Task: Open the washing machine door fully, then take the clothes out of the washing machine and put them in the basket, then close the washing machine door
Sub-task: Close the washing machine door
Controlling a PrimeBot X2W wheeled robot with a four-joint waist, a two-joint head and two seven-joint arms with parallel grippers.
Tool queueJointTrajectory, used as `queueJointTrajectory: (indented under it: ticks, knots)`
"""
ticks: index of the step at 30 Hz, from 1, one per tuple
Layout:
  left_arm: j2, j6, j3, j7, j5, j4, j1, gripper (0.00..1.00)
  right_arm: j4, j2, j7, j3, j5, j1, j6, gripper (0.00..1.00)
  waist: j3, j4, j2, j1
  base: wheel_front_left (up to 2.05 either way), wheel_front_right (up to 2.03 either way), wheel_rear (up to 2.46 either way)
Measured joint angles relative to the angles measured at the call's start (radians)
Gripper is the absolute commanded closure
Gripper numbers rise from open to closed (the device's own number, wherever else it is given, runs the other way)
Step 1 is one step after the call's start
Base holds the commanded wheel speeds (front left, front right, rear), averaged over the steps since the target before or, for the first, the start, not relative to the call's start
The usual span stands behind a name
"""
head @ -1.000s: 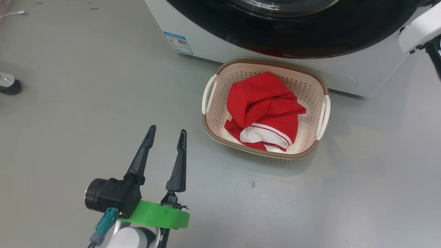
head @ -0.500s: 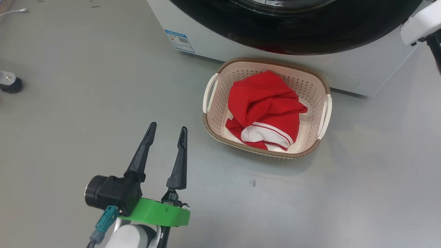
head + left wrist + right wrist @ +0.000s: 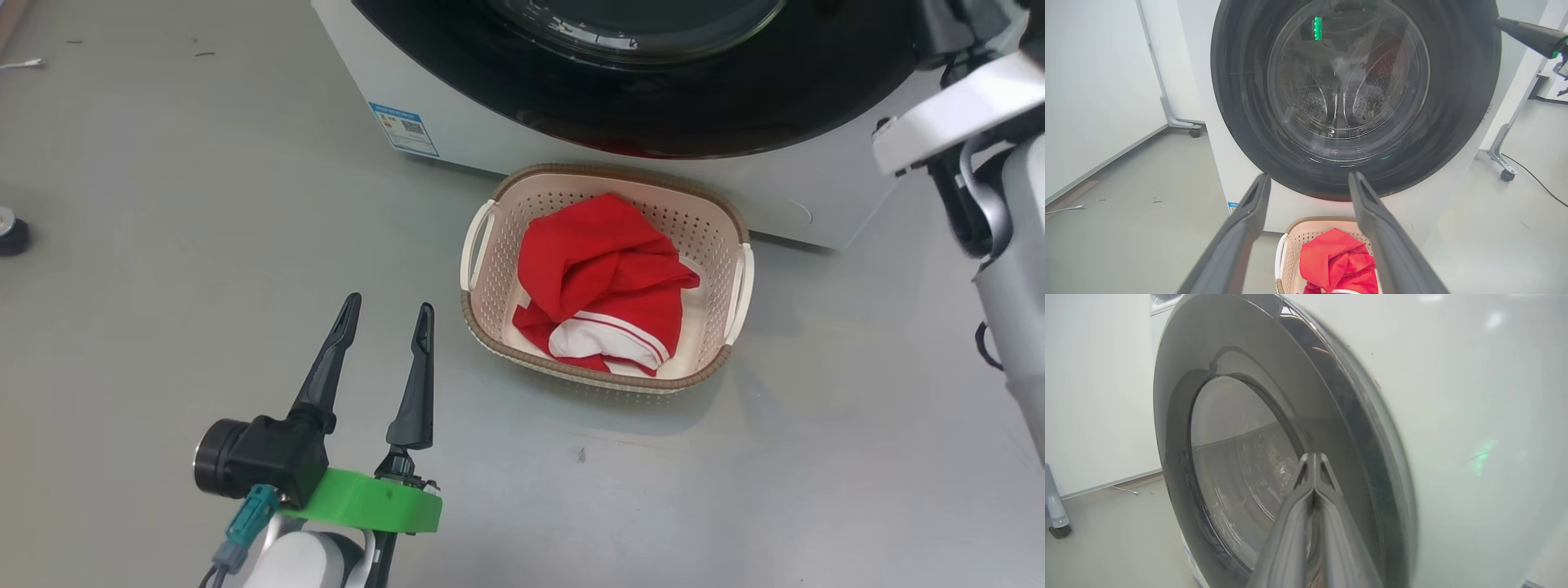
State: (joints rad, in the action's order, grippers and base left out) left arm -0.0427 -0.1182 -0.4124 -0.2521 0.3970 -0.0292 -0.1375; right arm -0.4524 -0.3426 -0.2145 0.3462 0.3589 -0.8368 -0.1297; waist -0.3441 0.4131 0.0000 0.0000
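The washing machine (image 3: 457, 122) stands at the top of the head view, and the washing machine door (image 3: 653, 106) lies flat against its front. Through the glass window (image 3: 1347, 81) I see the steel drum. Just before the machine, the basket (image 3: 571, 371) holds the red clothes (image 3: 604, 278) with white striped trim. My left gripper (image 3: 389, 304) hovers open and empty over the floor, left of the basket; in its wrist view (image 3: 1309, 176) it points at the door. My right gripper (image 3: 1312, 456) is shut with nothing in it, close to the door (image 3: 1241, 457) near its right rim.
My right forearm (image 3: 1004, 245) comes in along the right edge. A black caster (image 3: 10, 233) sits at the far left, with a white cable (image 3: 24, 64) on the floor behind it. Wheeled stand legs (image 3: 1504, 163) flank the machine. A blue label (image 3: 402, 128) marks its lower left corner.
The head camera has shifted, so the machine and basket sit lower and further left in the picture. My right forearm shows more at the right edge. The left gripper stays open.
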Motion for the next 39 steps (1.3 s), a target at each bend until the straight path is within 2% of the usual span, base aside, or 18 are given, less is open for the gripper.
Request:
queueJointTrajectory:
  ticks: [13,14,16,17,18,28,39]
  knots:
    - [0.0,0.0,0.02,0.0,-0.016,0.031,0.0,0.0,0.004,0.037,-0.029,-0.001,0.04,0.22,0.0,1.0,0.067,-0.06,0.0,0.0,0.0,0.0,0.0]
    - [0.0,0.0,0.02,0.0,-0.018,0.036,0.001,0.0,0.004,0.041,-0.029,-0.003,0.044,0.239,0.0,0.8,0.072,-0.067,0.0,0.0,0.0,0.0,0.0]
    - [0.0,0.0,0.019,0.0,-0.02,0.045,0.001,0.0,0.004,0.054,-0.029,-0.009,0.054,0.275,0.002,0.52,0.084,-0.078,0.0,0.0,0.0,0.0,0.0]
    - [0.0,0.0,0.02,0.0,-0.02,0.05,0.001,0.0,0.004,0.062,-0.029,-0.009,0.06,0.294,0.006,0.03,0.09,-0.085,0.0,0.0,0.0,0.0,0.0]
    - [0.0,0.0,0.02,0.0,-0.021,0.053,0.002,0.0,0.004,0.068,-0.029,-0.01,0.063,0.312,0.011,0.0,0.095,-0.091,0.0,0.0,0.0,0.0,0.0]
    - [0.0,0.0,0.027,0.0,-0.021,0.079,0.005,0.0,0.039,0.108,-0.034,-0.044,0.082,0.449,0.047,0.0,0.143,-0.16,0.0,0.0,0.0,0.0,0.0]
    - [-0.001,0.0,0.033,0.0,-0.021,0.12,0.026,0.0,0.141,0.139,-0.038,-0.079,0.079,0.587,0.089,0.0,0.194,-0.228,0.0,0.0,0.0,0.0,0.0]
